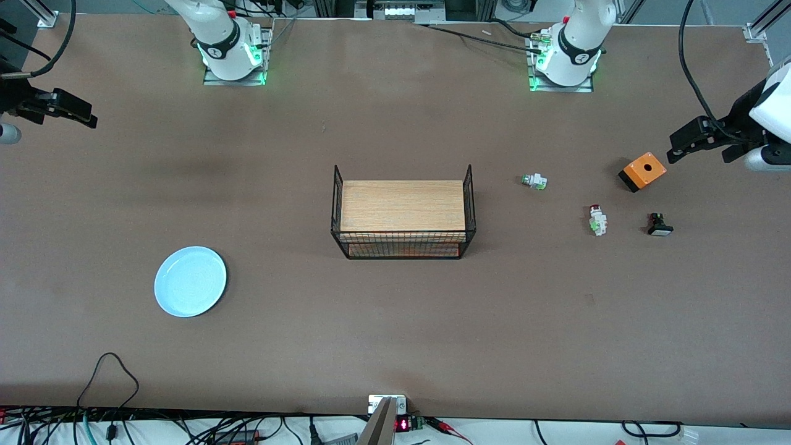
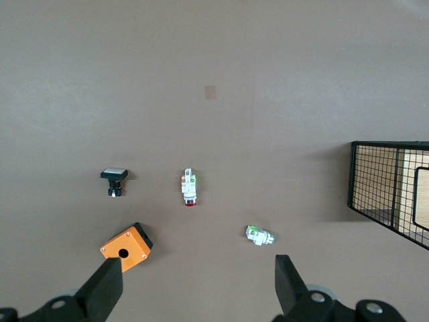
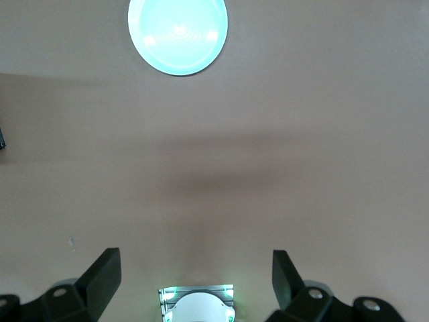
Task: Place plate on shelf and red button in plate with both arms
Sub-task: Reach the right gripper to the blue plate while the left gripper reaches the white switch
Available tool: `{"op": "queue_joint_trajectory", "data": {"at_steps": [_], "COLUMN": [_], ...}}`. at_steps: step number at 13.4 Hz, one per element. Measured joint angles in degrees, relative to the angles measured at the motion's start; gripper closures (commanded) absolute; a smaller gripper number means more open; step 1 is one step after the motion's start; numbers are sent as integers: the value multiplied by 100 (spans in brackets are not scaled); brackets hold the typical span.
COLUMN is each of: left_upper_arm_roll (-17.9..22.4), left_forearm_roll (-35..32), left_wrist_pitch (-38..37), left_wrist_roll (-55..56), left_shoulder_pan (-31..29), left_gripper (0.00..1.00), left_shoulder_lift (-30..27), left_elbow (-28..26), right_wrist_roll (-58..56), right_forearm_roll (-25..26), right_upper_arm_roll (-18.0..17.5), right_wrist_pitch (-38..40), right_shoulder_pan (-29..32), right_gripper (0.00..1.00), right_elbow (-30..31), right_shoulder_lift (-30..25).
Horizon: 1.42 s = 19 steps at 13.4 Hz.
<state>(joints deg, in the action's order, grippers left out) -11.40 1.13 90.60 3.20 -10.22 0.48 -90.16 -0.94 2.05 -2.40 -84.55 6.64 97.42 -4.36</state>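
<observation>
The pale blue plate (image 1: pixel 190 281) lies flat on the table toward the right arm's end, and shows in the right wrist view (image 3: pixel 177 33). The red button (image 1: pixel 597 220) lies on its side toward the left arm's end, between a green-capped switch and a black button; it shows in the left wrist view (image 2: pixel 190 187). My left gripper (image 1: pixel 676 147) hangs open and empty in the air at the left arm's end, near the orange box (image 2: pixel 198 282). My right gripper (image 1: pixel 86 117) hangs open and empty in the air at the right arm's end (image 3: pixel 194 275), well away from the plate.
A black wire basket (image 1: pixel 468 204) with a wooden board stands mid-table, and its corner shows in the left wrist view (image 2: pixel 375 194). Around the red button lie a green-capped white switch (image 1: pixel 534 181), an orange box (image 1: pixel 642 171) and a black button with a white face (image 1: pixel 660 225). Cables run along the front edge.
</observation>
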Motion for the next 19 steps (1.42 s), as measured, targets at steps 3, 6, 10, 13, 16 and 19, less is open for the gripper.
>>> {"op": "queue_joint_trajectory", "data": {"at_steps": [3,6,10,13,16,19], "left_upper_arm_roll": [2,2,6,8,37,69], "left_forearm_roll": [0,0,0,0,0,0], "left_wrist_pitch": [0,0,0,211,358,507], "left_wrist_roll": [0,0,0,0,0,-13], "left_shoulder_pan": [-1,-1,-7,-8,-50,-245], "left_gripper": [0,0,0,0,0,0], "left_shoulder_lift": [0,0,79,431,816,1039], "left_elbow": [0,0,-7,-13,-17,-13], "right_wrist_roll": [0,2,3,-13,-12,-12], "right_forearm_roll": [0,14,13,11,-76,-373], "right_upper_arm_roll": [0,8,124,144,131,131], "right_wrist_pitch": [-12,-71,-452,-613,-1179,-1500], "right_shoulder_pan": [0,5,228,380,375,375], "right_gripper": [0,0,0,0,0,0], "right_elbow": [0,-118,-588,-975,-1034,-1038], "right_shoulder_lift": [33,266,1068,1602,1960,2446]}}
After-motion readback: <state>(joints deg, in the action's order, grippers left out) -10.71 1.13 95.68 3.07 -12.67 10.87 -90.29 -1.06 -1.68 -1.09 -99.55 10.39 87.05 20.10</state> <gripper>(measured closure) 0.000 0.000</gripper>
